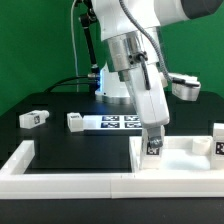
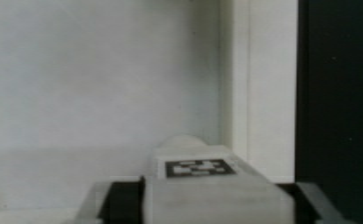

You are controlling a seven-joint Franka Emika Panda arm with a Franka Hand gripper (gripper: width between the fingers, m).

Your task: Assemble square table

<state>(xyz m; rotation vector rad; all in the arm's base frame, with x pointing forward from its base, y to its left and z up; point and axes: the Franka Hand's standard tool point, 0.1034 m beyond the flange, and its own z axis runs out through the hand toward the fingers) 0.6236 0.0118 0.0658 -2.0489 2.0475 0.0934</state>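
Partly hidden, leg block (image 2: 199,168) clamped in pincer (image 1: 153,140); far end unseen.

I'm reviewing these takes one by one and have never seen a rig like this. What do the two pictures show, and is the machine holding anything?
The machine is a white robot arm that ends in a two-finger gripper. The wide picture comes from a camera standing away from the arm. The close-up comes from a camera on the wrist, looking out along the fingers.

On the black table lies a square tabletop slab, resting against a low white border wall. Farther back are two loose leg blocks and the flat marker board, which only carries printed tags.

The gripper appears closed on a third leg block, held at the slab with its tag facing the wrist camera.
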